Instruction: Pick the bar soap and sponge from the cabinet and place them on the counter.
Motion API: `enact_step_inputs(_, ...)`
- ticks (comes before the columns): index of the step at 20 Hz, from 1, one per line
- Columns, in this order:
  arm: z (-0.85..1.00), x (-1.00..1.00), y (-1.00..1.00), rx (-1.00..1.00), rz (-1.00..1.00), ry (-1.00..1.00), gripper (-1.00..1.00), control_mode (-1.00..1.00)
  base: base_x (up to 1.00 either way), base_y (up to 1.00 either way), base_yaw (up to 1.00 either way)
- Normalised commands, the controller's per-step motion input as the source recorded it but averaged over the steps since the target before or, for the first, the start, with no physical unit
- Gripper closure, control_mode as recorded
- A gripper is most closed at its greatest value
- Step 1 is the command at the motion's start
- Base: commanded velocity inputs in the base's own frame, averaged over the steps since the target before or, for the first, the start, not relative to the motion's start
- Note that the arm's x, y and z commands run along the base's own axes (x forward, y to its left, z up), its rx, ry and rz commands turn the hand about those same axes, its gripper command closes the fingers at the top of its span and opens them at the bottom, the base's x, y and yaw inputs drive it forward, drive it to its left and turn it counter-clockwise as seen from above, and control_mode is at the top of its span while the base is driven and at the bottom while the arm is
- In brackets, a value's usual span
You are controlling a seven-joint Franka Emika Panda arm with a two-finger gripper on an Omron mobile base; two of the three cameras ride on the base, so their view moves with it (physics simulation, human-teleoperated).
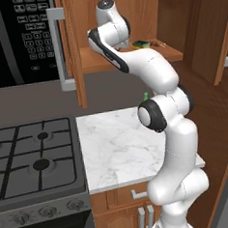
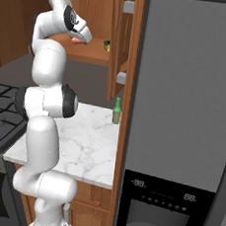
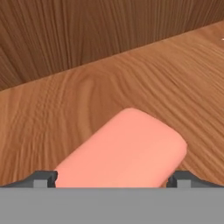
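Gripper [image 3: 112, 178] wide open over the cabinet [image 1: 72, 51] shelf, fingertips [image 3: 43, 178] straddling the bar soap [image 3: 124, 151] lying dead ahead, long axis from 7 to 1 o'clock, sponge [image 1: 140, 44] farther along the shelf.

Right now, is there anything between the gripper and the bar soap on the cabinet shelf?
Nothing visible. In the hand view the bar soap lies flat on the wooden shelf of the cabinet, between the open gripper fingertips, with bare wood around it.
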Motion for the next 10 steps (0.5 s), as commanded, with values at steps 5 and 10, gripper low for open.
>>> enact_step_inputs(5,-0.08,-0.05,-0.01,0.02,0.00,0.00,1.00,-1.00,0.00,0.00,0.00)
enact_step_inputs(10,0.00,-0.31,-0.01,0.03,0.00,-0.03,1.00,-1.00,0.00,0.00,0.00)
